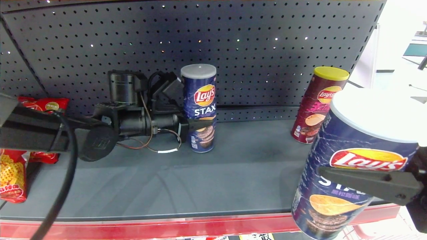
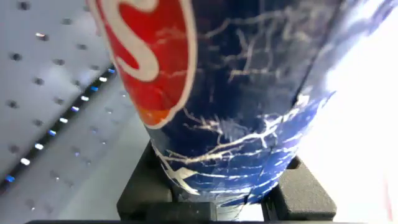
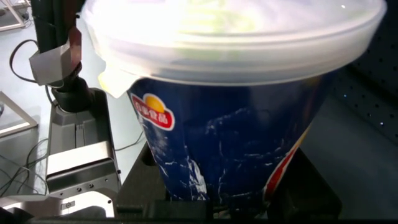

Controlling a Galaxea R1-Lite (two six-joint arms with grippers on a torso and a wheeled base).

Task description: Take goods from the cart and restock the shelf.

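- The left blue can (image 1: 199, 96) is a tall tube of stacked crisps: dark blue wrap with pale crackle lines, a red and yellow logo, pictured crisps near the base and a frosted pale lid
- It stands upright on the grey shelf (image 1: 200, 180), about mid-width and towards the back, close to the perforated back panel (image 1: 233, 40)
- The left gripper (image 1: 199, 128) comes in from the left and is closed around this can's lower half, with one dark finger crossing the front of the wrap
- In the left wrist view the blue wrap (image 2: 249, 93) sits between the black pads (image 2: 146, 193), one on each side
- The right blue can (image 1: 350, 133) has the same blue wrap and a white translucent lid; it is tilted slightly and hangs at the shelf's front right corner, over the red front edge (image 1: 166, 228)
- The right gripper (image 1: 367, 181) is clamped on it below the logo, a dark finger lying across the wrap
- The right wrist view looks past the wide lid (image 3: 230, 37) down the blue side (image 3: 230, 155)
- A maroon can (image 1: 315, 106) with a yellow lid stands at the back right of the shelf, leaning a little
- Red snack bags (image 1: 13, 176) lie at the far left end
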